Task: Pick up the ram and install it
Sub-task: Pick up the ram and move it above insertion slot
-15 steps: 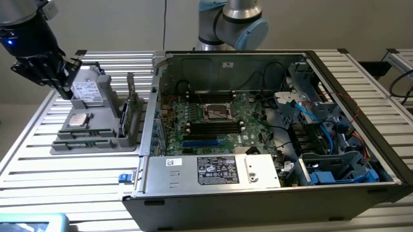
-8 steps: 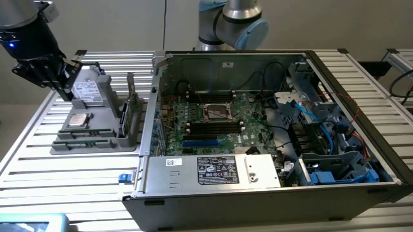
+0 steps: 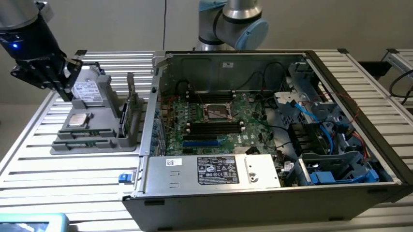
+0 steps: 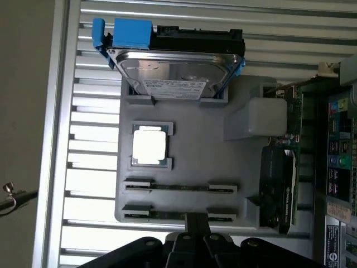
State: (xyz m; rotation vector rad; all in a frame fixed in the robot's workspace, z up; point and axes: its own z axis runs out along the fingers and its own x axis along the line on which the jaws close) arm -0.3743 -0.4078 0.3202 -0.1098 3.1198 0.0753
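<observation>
Over the grey tray (image 4: 189, 162), near ten o'clock in the exterior view, the gripper (image 4: 195, 224) hangs pointing down, slightly tilted. It is closed and grips nothing. Nearest it lies the ram (image 4: 178, 214), seated in a tray slot beside a second stick (image 4: 178, 188) (on edge, I'd guess, so it can be pinched). Beyond sit the processor chip (image 4: 149, 146) and the hard drive (image 4: 178, 72). At three o'clock from the tray the computer case (image 3: 258, 183) lies open, motherboard (image 3: 219, 125) upward, presumably for access from above. The arm (image 3: 235, 21) reaches across from twelve o'clock.
</observation>
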